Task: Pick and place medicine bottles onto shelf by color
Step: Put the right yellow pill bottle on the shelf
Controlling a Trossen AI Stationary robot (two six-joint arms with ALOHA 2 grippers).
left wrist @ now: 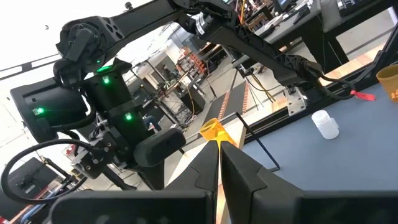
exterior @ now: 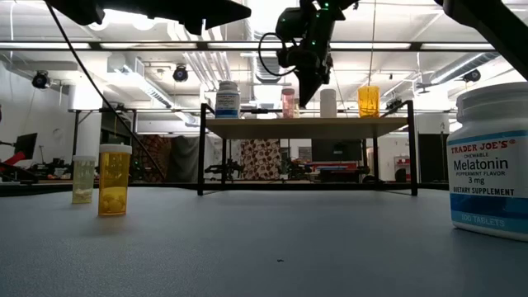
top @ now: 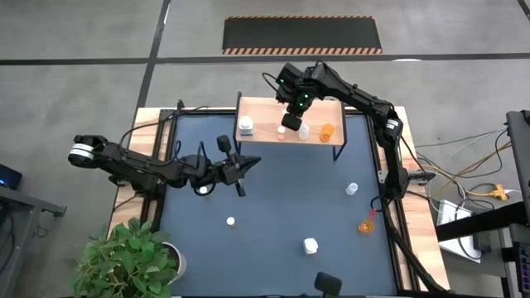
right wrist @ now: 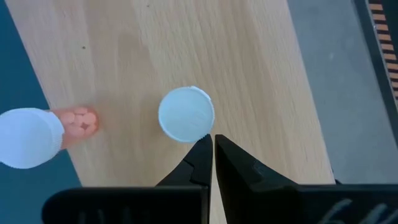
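Note:
The light-wood shelf (top: 263,112) stands at the mat's far edge on black legs. On it stand a white blue-labelled bottle (top: 246,126), a small pinkish white-capped bottle (right wrist: 37,134), another white-capped one behind it, a white bottle (right wrist: 186,114) and an orange bottle (top: 327,131). My right gripper (right wrist: 212,144) is shut and empty above the shelf, its tips just short of the white cap of the bottle behind the small pinkish one; in the low view it (exterior: 305,95) hangs above the board between the pinkish and white bottles. My left gripper (top: 247,164) is shut and empty, raised over the mat's middle left.
On the dark blue mat (top: 281,207) stand a white bottle (top: 310,245), a small white one (top: 230,221), a clear one (top: 352,189), an orange one (top: 365,223) and a clear yellowish one with a white cap (top: 204,190) under the left arm. A plant (top: 124,257) stands at the near left.

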